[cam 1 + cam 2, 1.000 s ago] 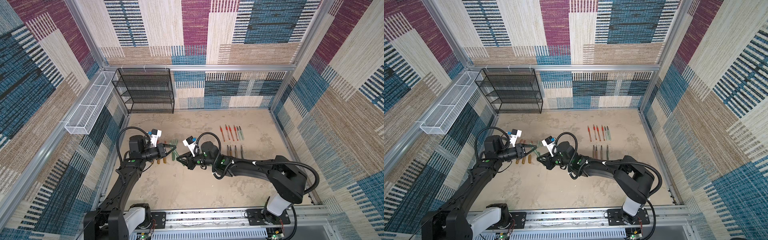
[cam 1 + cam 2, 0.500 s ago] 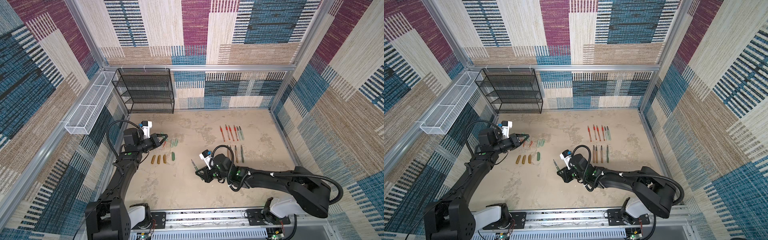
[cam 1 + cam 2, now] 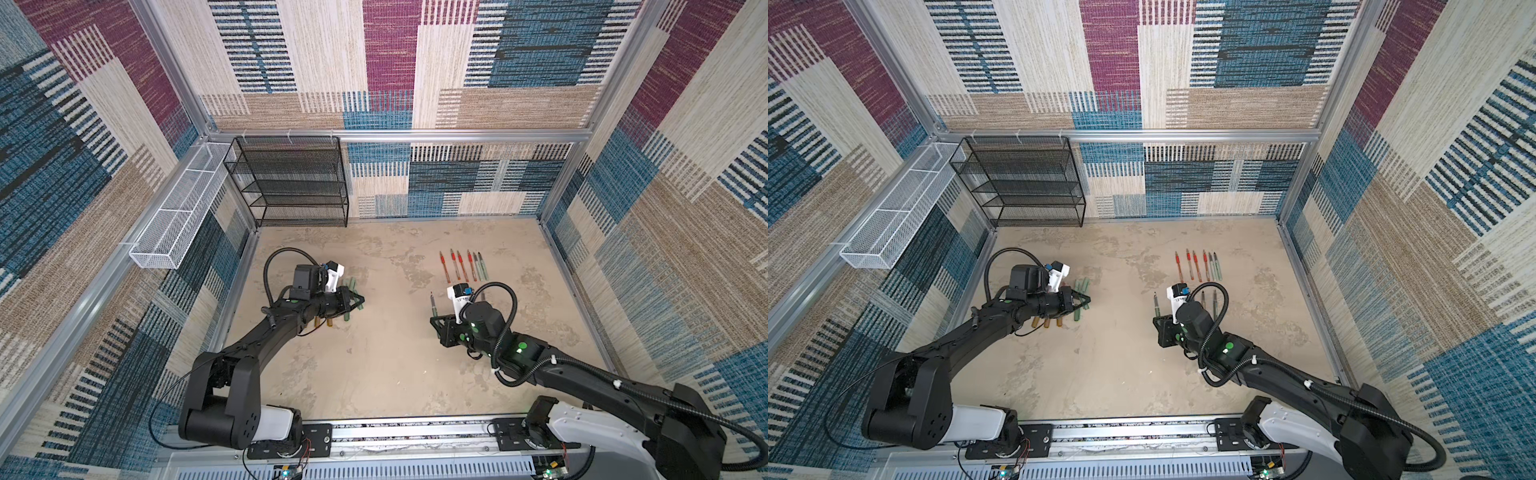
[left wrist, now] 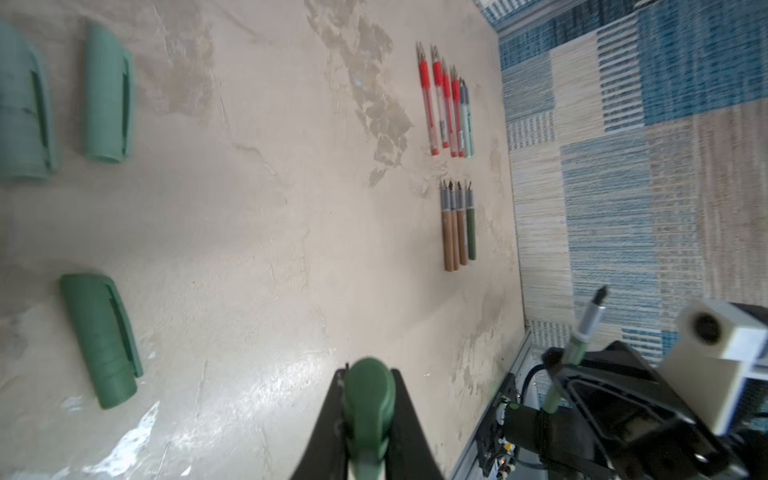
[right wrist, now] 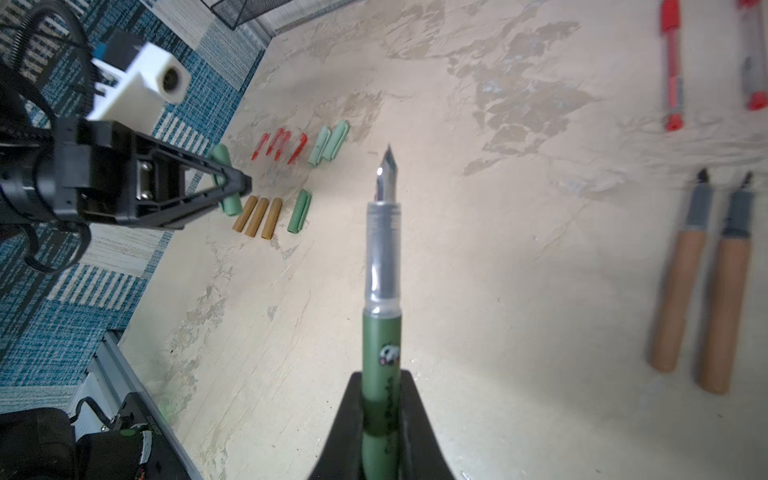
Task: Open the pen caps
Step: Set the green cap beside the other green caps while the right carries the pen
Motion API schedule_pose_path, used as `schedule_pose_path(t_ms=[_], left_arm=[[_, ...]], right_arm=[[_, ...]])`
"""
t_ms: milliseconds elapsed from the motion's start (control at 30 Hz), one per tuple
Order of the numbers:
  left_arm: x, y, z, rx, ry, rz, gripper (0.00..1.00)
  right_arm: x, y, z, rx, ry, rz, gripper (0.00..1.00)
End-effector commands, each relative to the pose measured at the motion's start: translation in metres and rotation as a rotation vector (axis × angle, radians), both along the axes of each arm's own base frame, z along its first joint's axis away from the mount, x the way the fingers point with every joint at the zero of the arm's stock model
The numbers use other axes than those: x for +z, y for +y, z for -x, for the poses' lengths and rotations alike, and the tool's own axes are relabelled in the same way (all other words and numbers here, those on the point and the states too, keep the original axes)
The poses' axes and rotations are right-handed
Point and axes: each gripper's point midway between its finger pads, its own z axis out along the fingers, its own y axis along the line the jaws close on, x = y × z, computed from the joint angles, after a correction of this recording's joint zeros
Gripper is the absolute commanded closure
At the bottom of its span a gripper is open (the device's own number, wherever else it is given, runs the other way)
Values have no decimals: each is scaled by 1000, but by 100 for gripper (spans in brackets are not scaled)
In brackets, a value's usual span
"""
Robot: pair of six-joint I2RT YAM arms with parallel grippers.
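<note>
Left wrist view: looks along the left gripper [image 4: 368, 374], jaws clamped on a stubby dark green plastic cap [image 4: 369, 401], rounded end toward the lens.
Right wrist view: looks along the right gripper [image 5: 380, 388], jaws pinched on a long dark green pen barrel [image 5: 381, 340] with a clear grip section and a bare steel nib [image 5: 387, 174].
Held cap: sits crosswise between the left fingertips, both ends poking out, over the loose caps at the left of the table.
Held pen: uncapped, nib aimed toward the far side of the table, well apart from the held cap.
Loose caps, far row: thin red plastic caps [image 5: 278, 147] side by side, then two pale mint caps [image 5: 330, 143] close together.
Loose caps, near row: three bronze-gold tube caps [image 5: 257, 216] slightly apart, then a second dark green clip cap [image 5: 299, 212] just beside them.
Uncapped pens, far row: four red-gripped clear pens [image 4: 440, 104] and two pale mint pens [image 4: 466, 120], packed close on the right of the beige mottled tabletop [image 3: 374, 374].
Uncapped pens, near row: three bronze-brown barrels [image 4: 453, 228] and one dark green barrel [image 4: 471, 232], tips all the same way.
Surroundings: black wire-mesh shelf rack [image 3: 291, 183] in the back-left corner, white mesh basket [image 3: 178, 220] on the left rail.
</note>
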Motion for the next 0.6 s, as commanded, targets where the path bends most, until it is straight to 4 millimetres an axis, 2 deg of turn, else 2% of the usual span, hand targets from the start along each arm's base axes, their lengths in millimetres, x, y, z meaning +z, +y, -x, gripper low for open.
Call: schedule_pose_path(t_ms=[0, 100, 200, 300, 467, 567], left_arm=[[-23, 9, -4, 19, 14, -146, 100], [-41, 11, -4, 36, 63, -193, 100], [-46, 1, -4, -3, 59, -193, 100], [-53, 0, -6, -22, 67, -242, 100], [-73, 18, -15, -6, 108, -397, 100], [-82, 22, -17, 2, 128, -430, 100]], right_arm=[[1, -24, 0, -82, 5, 28, 100], [7, -33, 4, -93, -17, 27, 100], [9, -37, 4, -103, -9, 43, 100], [12, -39, 4, -112, -14, 43, 100], [16, -36, 3, -100, -16, 34, 100], [17, -34, 4, -84, -29, 25, 100]])
